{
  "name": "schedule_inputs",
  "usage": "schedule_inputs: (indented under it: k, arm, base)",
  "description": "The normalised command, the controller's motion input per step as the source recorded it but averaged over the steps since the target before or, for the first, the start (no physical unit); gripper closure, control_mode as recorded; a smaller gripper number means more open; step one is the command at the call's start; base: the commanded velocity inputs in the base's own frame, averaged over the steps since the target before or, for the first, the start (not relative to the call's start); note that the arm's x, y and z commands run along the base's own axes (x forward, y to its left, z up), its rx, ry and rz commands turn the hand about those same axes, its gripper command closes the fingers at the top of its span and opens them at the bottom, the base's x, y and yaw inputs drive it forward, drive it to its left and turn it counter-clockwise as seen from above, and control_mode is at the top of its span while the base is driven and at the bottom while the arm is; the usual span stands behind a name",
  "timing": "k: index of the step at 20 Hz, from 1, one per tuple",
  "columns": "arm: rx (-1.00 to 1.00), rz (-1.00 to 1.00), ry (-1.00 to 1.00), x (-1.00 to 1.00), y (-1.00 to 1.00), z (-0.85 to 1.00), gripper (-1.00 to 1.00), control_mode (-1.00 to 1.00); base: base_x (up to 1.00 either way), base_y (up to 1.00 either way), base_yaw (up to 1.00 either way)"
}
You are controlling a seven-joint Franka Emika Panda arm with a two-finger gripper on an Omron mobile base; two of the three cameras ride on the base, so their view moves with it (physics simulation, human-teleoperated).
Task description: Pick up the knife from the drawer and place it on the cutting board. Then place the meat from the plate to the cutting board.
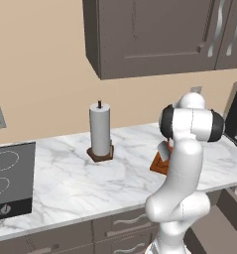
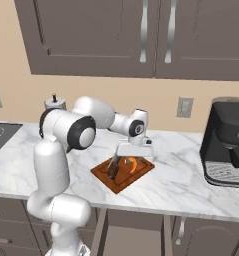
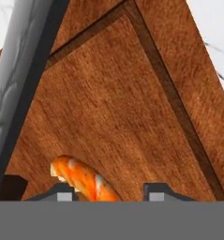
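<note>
The reddish-brown cutting board (image 2: pixel 136 175) lies on the marble counter, its corner also visible past my arm (image 1: pixel 158 164). The knife (image 2: pixel 113 168) rests on the board, its grey blade (image 3: pixel 19 84) along the left of the hand view and the dark handle (image 3: pixel 9 186) at the bottom. The orange meat (image 3: pixel 85 180) lies on the board between my fingertips (image 3: pixel 64 193), nearer the left one. My gripper (image 3: pixel 109 193) hovers just over the board (image 2: pixel 132 156), open, its tips wide apart. The drawer (image 2: pixel 135 237) stands pulled out below the counter. The plate is out of view.
A black coffee machine (image 2: pixel 227 141) stands right of the board. A paper towel roll (image 1: pixel 100 130) on a wooden base stands to the left, and a cooktop (image 1: pixel 10 178) beyond it. Wall cabinets (image 2: pixel 141 35) hang overhead.
</note>
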Motion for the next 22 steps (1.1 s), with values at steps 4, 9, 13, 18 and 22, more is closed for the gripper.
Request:
schedule_inputs:
  k: [4, 9, 13, 18, 22]
  arm:
    - [0.0, 0.06, 0.0, 0.0, -0.05, 0.0, -1.0, -1.0]
    - [0.0, 0.06, -0.04, 0.0, -0.06, 0.0, -1.0, -1.0]
    - [0.0, 0.1, -0.19, -0.06, -0.02, 0.0, -1.0, -1.0]
    - [-0.06, 0.2, -0.29, -0.27, 0.0, -0.3, -1.0, -1.0]
    - [-0.09, 0.27, -0.3, -0.42, 0.0, -0.34, -1.0, -1.0]
  base:
    - [0.0, 0.0, 0.0]
    - [0.0, 0.0, 0.0]
    - [0.0, 0.0, 0.0]
    - [0.0, 0.0, 0.0]
    - [0.0, 0.0, 0.0]
